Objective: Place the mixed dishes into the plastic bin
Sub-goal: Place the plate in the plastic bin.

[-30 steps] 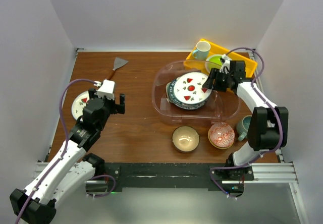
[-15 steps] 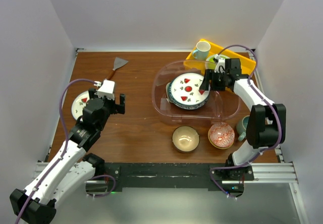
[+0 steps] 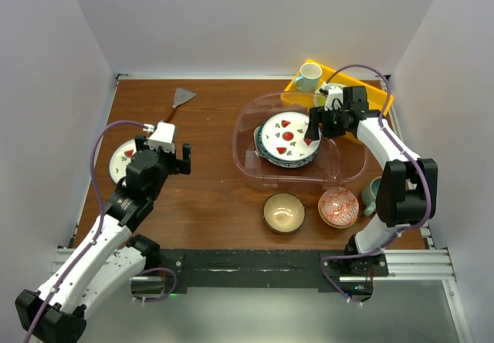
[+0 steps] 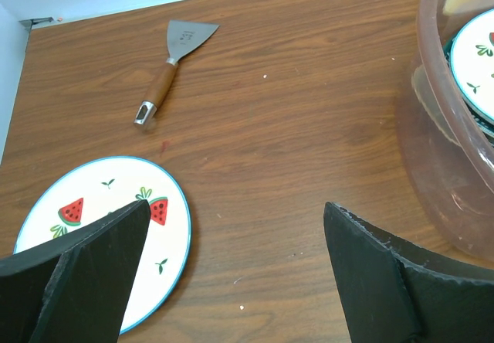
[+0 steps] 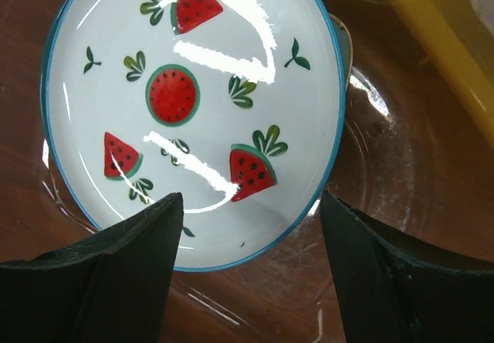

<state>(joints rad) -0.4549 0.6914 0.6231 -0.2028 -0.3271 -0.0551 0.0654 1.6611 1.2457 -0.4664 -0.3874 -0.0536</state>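
Observation:
The clear plastic bin [image 3: 241, 146] stands right of centre. In it lies a stack of plates, topped by a white plate with red watermelon marks [image 3: 287, 136] [image 5: 193, 103]; dark rims [image 3: 265, 154] show under it. My right gripper [image 3: 313, 130] [image 5: 251, 204] is open and empty, hovering over that plate's right edge. A second watermelon plate [image 3: 123, 157] [image 4: 100, 227] lies on the table at the left. My left gripper [image 3: 182, 160] [image 4: 234, 235] is open and empty just right of it. A tan bowl [image 3: 283, 212], a red-patterned bowl [image 3: 338, 207] and a grey-teal mug [image 3: 373, 195] stand in front of the bin.
A yellow tray [image 3: 376, 96] behind the bin holds a white mug [image 3: 309, 76] and a lime-green plate [image 3: 328, 92], partly hidden by my right arm. A scraper with a wooden handle [image 3: 179, 100] [image 4: 166, 69] lies at the back left. White walls close in three sides.
My right gripper has moved a little left and back over the bin. The top plate sits slightly further left and flatter. The left arm has not moved.

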